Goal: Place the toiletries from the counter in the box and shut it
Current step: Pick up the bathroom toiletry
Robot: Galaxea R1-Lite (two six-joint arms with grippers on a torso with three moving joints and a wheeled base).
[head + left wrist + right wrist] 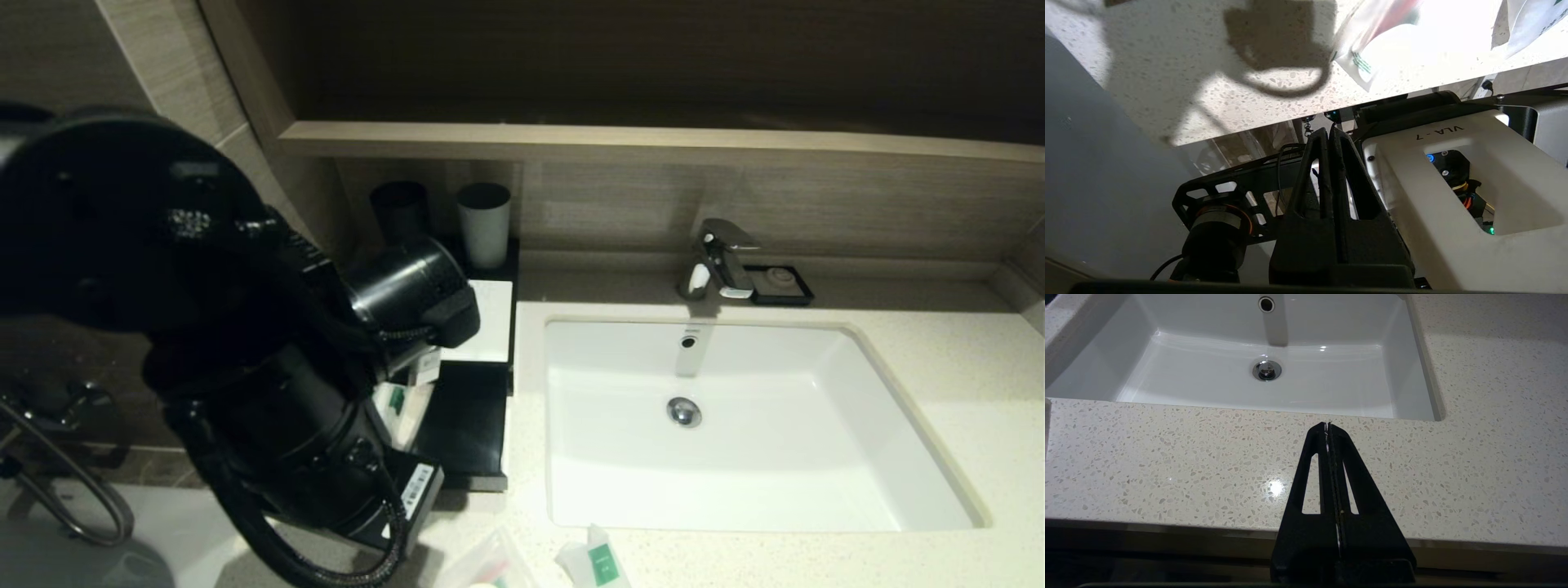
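Observation:
On the counter (939, 392), near its front edge, lie two toiletries: a clear pouch (490, 563) and a white sachet with a green label (600, 562). Both show in the left wrist view, the pouch (1372, 45) and the sachet (1527, 24). The black box (469, 445) stands left of the basin with its drawer pulled out, and a green-labelled packet (397, 402) lies in it. My left gripper (1329, 132) is shut on nothing, past the counter's front edge, over my own base. My right gripper (1327, 425) is shut and empty above the front strip of the counter.
My left arm (245, 351) fills the left of the head view and hides part of the box. A white basin (735, 425) with a chrome tap (722, 261) sits mid-counter. A dark cup (400, 211) and a grey cup (484, 222) stand behind the box. A soap dish (781, 283) lies by the tap.

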